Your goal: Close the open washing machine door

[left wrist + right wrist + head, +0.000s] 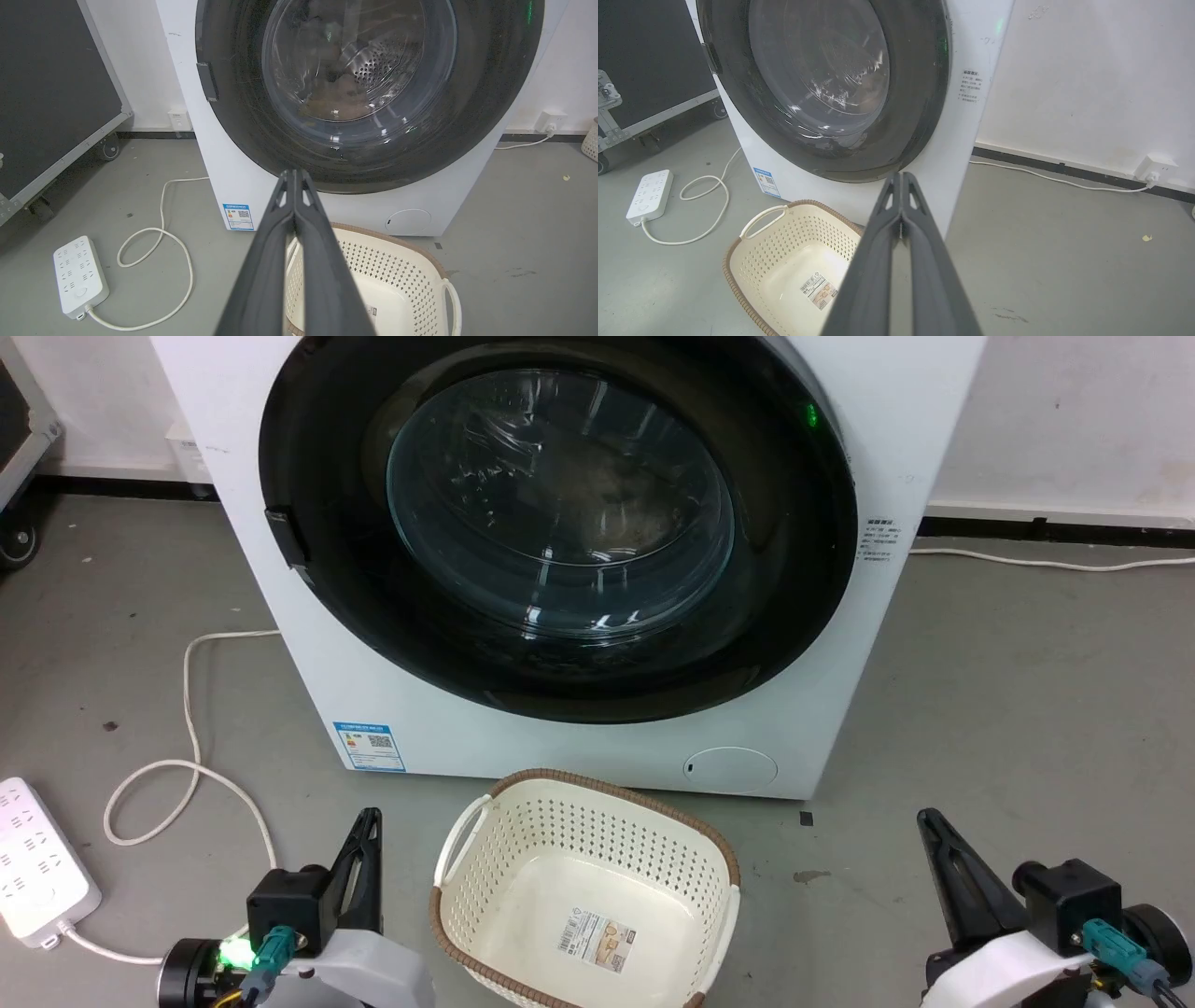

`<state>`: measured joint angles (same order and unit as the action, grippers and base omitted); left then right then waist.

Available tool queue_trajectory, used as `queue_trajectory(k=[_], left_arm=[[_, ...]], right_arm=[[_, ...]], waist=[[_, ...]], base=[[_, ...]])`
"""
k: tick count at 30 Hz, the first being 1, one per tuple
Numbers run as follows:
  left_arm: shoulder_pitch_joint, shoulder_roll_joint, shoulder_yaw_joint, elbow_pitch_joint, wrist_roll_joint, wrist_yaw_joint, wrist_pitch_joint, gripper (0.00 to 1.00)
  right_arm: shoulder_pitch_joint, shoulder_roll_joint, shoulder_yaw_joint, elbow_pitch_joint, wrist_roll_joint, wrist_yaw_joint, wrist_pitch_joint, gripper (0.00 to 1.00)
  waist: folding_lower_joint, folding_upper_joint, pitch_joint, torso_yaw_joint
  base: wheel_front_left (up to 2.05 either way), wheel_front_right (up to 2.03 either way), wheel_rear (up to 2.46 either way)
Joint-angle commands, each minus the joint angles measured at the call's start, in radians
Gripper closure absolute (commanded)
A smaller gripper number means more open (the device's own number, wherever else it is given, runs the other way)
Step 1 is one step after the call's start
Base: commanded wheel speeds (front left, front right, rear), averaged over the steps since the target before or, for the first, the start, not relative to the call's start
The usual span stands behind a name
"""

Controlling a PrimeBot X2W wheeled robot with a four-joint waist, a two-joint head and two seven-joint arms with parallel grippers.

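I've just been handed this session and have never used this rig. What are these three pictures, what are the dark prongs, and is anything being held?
The wide picture comes from the robot's head camera, looking down at the floor. The dark prongs at its lower corners are the left gripper and right gripper. The other two pictures come from cameras on each wrist, looking along that gripper's own fingers.

Ahead stands the washing machine; its black-rimmed washing machine door appears shut against the front. On the grey floor sit a cream basket, which looks empty apart from a label, and a white power strip with its cord.

Both sets of jaws are pressed together and hold nothing.
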<state>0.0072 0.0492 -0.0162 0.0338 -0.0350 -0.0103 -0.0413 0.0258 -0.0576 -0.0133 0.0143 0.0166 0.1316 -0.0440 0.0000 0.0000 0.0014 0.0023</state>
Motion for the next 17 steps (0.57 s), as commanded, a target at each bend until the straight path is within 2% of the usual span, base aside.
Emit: queue_trajectory(k=[1, 17], left_arm=[[-0.006, 0.001, 0.004, -0.007, 0.012, 0.006, 0.005, 1.00], [-0.007, 0.001, 0.015, -0.031, 0.033, 0.010, 0.038, 1.00]], right_arm=[[-0.018, 0.006, 0.002, -0.008, -0.005, -0.001, 0.008, 1.00], [-0.025, 0.007, 0.012, -0.014, -0.015, -0.001, 0.040, 1.00]], waist=[[0.0000, 0.0000, 0.000, 0.000], [0.0000, 0.0000, -0.001, -0.002]], base=[[0.00, 0.00, 0.00], [0.00, 0.00, 0.00]])
